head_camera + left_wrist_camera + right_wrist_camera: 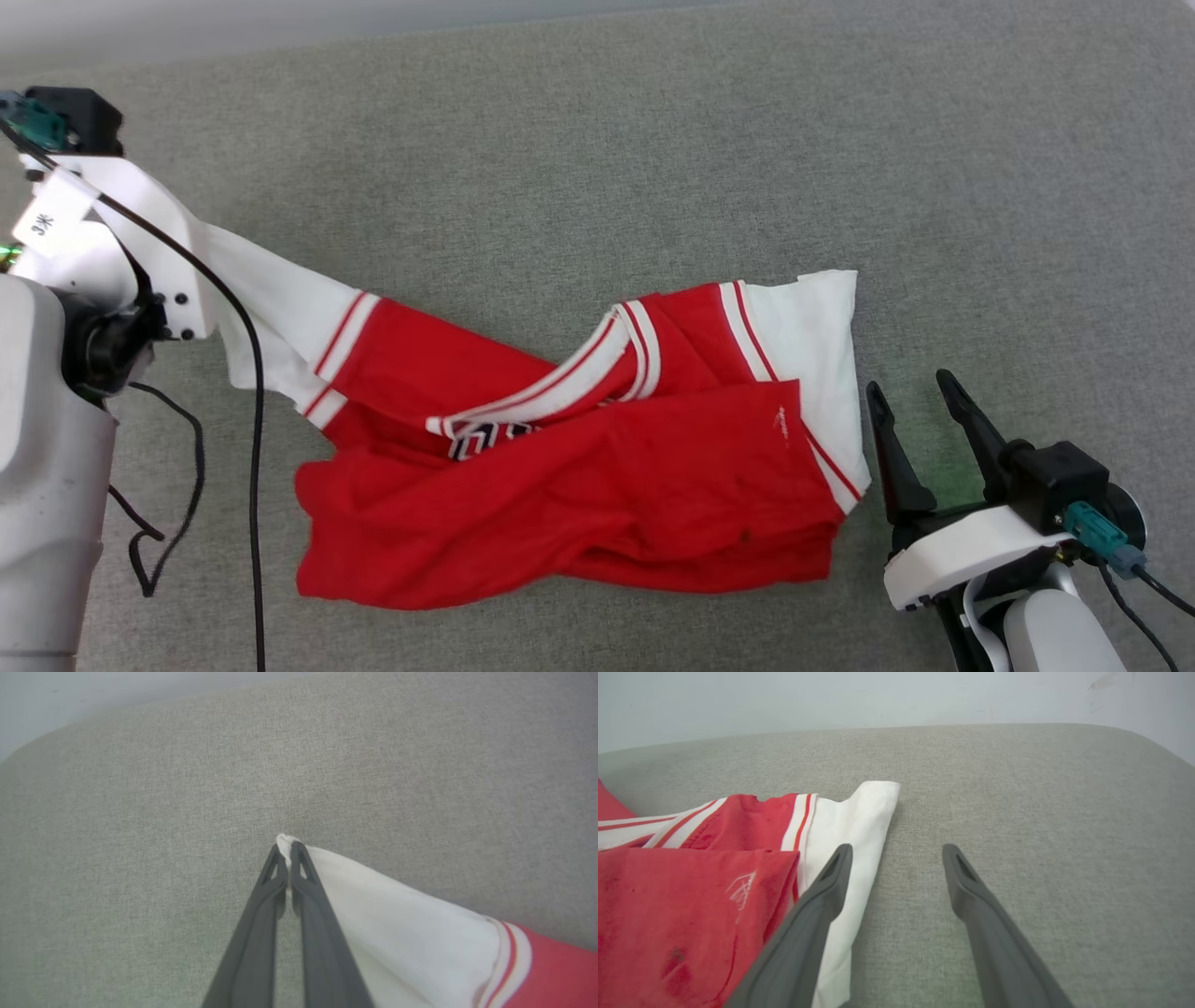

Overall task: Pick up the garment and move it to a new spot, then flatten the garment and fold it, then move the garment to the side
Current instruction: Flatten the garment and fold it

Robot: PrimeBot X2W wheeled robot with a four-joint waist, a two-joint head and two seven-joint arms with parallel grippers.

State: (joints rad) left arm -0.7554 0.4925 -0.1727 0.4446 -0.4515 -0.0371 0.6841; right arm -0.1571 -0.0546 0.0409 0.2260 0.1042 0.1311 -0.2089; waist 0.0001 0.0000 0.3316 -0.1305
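Left hand (288, 846) clamped on garment (579, 467) sleeve tip, right hand (908, 383) spread wide, empty, print (490, 439) mostly hidden

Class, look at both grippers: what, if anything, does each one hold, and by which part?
The left gripper pinches the garment by the tip of its white sleeve. The right gripper is open, holding nothing.

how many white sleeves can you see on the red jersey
2. One sleeve stretches left, pinched in the left gripper; the other lies flat on the right, beside the open right gripper.
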